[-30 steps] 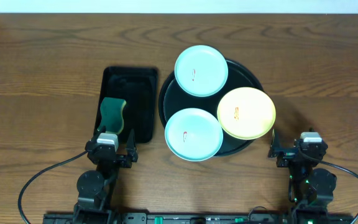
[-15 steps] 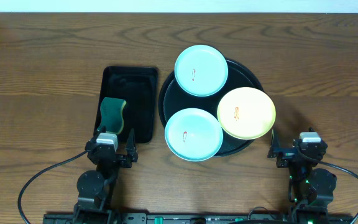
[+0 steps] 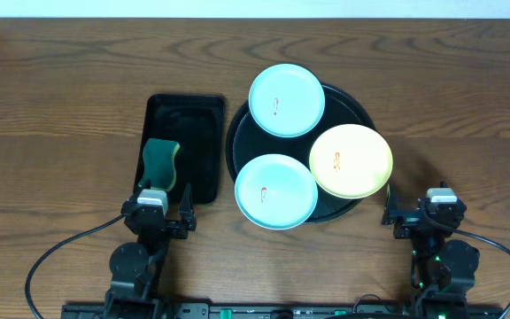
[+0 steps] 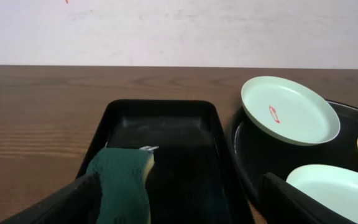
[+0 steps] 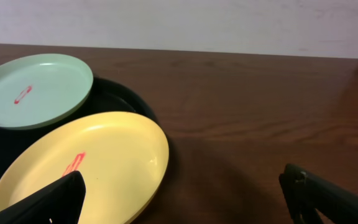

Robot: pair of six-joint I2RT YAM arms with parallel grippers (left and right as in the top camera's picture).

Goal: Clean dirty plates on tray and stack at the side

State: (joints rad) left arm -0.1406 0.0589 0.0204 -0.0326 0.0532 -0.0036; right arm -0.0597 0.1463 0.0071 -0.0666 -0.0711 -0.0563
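Starting left of the tray (image 3: 359, 106), your left fingers (image 3: 158, 215) gape wide and hold nothing, with the sponge (image 3: 160, 162) just ahead. All three plates (image 3: 275, 190) rest on the tray. At its right rim the yellow plate (image 3: 351, 160) lies ahead-left of your right fingers (image 3: 423, 217), which are likewise spread, empty and nearer.

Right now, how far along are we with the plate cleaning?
Done: nothing. All three plates, the far mint plate, near mint plate and yellow plate, sit on the round tray with red smears showing. In hand: nothing; the left gripper and right gripper are open and empty, and the sponge lies in the rectangular tray. Left: pick up the sponge, wipe each plate, stack them at the side.
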